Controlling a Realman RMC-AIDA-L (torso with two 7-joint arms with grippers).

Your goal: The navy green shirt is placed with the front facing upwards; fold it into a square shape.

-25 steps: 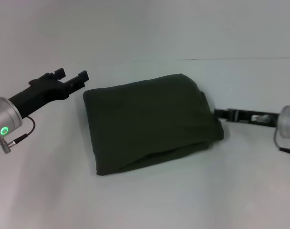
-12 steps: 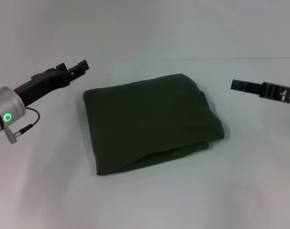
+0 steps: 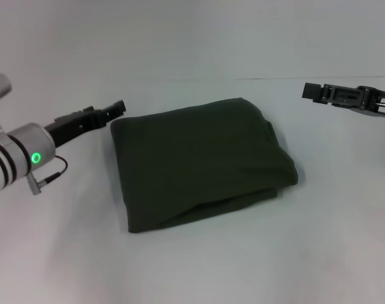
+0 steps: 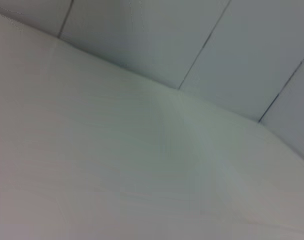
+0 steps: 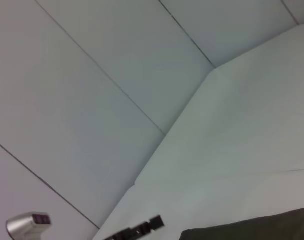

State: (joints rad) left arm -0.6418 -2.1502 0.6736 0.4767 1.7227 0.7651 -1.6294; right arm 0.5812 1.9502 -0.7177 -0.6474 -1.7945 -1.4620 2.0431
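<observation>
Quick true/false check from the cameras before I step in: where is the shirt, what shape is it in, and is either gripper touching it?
1. The navy green shirt lies folded into a compact, roughly square bundle on the table. True.
2. The right gripper is clamped on the shirt's edge. False: it is off to the shirt's right, clear of it.
3. The left gripper is beside the shirt's far left corner, holding nothing. True.
4. The shirt's lettering faces up. False: only plain fabric shows.
</observation>
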